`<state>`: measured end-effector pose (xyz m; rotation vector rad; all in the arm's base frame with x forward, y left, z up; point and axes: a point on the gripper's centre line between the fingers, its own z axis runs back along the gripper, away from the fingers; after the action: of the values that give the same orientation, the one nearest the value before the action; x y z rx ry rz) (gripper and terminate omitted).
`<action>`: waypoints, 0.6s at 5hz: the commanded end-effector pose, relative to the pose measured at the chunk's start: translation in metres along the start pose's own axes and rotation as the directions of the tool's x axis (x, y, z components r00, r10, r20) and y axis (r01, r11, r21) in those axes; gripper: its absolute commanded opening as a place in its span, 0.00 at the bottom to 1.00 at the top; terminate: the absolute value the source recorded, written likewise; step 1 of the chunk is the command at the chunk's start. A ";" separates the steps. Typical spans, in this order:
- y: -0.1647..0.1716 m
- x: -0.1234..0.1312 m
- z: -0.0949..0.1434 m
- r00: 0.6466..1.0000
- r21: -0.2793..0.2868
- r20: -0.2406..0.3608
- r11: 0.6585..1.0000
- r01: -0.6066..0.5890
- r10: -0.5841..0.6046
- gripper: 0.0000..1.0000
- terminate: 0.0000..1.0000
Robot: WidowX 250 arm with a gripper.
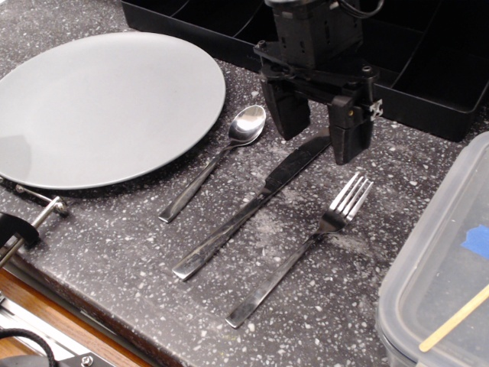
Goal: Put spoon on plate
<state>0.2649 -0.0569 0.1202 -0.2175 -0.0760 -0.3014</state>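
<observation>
We see tool (319,131) spread wide, empty, above knife (256,206) tip; spoon (216,160) on bench (114,237), just beside plate (103,103).

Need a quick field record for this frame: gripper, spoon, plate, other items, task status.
gripper: open, empty, above the knife's blade end
spoon: on the counter, right of the plate, bowl near its rim
plate: grey, nothing on it
knife: between spoon and fork
fork: right of knife
container: clear, right edge
black tray: behind
status: spoon not yet on plate
</observation>
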 end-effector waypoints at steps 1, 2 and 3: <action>0.000 0.000 0.000 1.000 0.000 0.000 1.000 0.000 0.000 1.00 0.00; 0.025 0.013 0.014 0.999 -0.015 0.041 1.000 -0.013 0.014 1.00 0.00; 0.048 0.020 0.026 0.996 -0.042 0.044 0.996 -0.073 0.075 1.00 0.00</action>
<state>0.2948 -0.0079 0.1281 -0.2786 -0.0567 -0.1996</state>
